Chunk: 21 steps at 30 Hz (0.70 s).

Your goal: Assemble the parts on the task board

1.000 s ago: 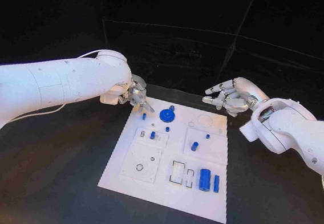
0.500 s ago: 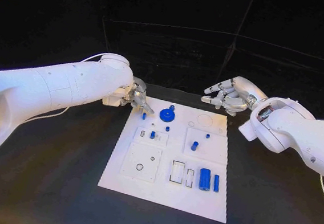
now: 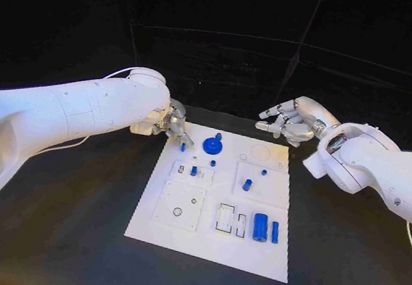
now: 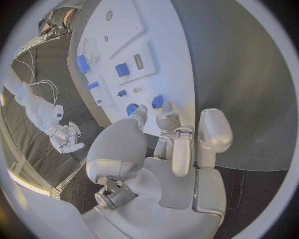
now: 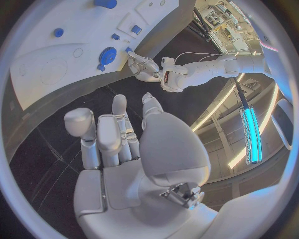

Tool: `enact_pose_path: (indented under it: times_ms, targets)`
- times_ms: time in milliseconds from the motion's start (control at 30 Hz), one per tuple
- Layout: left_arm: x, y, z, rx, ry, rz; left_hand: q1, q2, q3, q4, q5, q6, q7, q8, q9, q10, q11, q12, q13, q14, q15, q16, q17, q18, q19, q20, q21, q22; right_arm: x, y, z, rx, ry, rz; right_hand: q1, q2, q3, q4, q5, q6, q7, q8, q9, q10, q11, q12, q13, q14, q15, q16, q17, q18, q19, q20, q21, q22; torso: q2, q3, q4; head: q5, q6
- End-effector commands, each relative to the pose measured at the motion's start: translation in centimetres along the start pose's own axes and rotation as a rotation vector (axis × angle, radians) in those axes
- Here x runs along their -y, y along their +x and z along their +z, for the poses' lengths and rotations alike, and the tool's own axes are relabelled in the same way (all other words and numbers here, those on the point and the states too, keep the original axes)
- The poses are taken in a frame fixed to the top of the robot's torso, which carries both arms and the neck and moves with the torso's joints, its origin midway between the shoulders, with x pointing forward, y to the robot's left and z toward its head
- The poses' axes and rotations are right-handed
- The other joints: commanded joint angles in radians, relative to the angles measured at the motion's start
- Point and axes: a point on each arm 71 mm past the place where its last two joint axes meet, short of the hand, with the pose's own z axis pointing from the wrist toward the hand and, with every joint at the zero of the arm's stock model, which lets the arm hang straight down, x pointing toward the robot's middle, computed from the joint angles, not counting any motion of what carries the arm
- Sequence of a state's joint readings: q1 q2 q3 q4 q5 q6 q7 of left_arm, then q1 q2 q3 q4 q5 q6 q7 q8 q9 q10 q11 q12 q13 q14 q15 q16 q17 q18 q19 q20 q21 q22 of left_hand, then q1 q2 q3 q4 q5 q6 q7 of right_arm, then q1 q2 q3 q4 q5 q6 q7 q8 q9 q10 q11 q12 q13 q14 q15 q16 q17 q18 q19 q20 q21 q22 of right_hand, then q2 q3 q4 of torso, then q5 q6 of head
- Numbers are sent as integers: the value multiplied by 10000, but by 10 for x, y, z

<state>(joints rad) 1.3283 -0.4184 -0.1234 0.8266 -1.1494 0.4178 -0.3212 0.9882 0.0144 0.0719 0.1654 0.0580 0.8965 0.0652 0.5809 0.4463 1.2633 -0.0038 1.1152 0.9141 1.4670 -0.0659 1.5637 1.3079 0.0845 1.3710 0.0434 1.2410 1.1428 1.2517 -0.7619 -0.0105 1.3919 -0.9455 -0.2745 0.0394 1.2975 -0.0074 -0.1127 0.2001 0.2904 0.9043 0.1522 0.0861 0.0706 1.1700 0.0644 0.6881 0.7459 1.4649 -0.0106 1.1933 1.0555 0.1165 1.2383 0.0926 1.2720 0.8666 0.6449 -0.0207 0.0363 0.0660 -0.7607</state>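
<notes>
Your left hand point(image 3: 172, 124) sits at the board's point(image 3: 180, 238) far left corner, fingertips down beside a small blue peg point(image 3: 183, 148), apparently to pick it; whether the fingers already pinch anything, you cannot tell. Your right hand point(image 3: 288, 125) hangs clear beyond the far right corner, released and holding nothing, likely parked to leave the left arm room. The remaining parts, including the blue disc point(image 3: 213, 146) and cylinder point(image 3: 260, 228), lie on the board, with bare black table point(image 3: 54, 236) along both long edges for withdrawal.
</notes>
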Motion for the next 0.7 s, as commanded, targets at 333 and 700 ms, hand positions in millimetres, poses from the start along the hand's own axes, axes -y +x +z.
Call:
enact_pose_path:
  times_ms: [333,700]
  targets:
    - [2,1,2,56,-156,338,333,142,-13,-135,-64,153,-26,125,-1,58,-62,57,14,1017,-56,28,2545,127,78,-38,36,30,-2,0,1,-47,-112,-15,10,75,-66,-18,42,55,24,4,-9,-71,-5,-50,-9,44,-49,-41,-6,134,-97,-5,-66,-9,1,4,-1,4,7]
    - [4,1,3,214,-106,303,656,291,112,-343,-62,139,-41,172,-8,59,-80,59,-2,1019,-74,32,2551,125,82,-58,32,49,-2,0,1,-53,-120,-14,20,95,-69,-11,52,55,24,5,-9,-72,-5,-48,-15,47,-50,-43,-2,133,-93,-5,-69,-7,-5,2,5,9,-12]
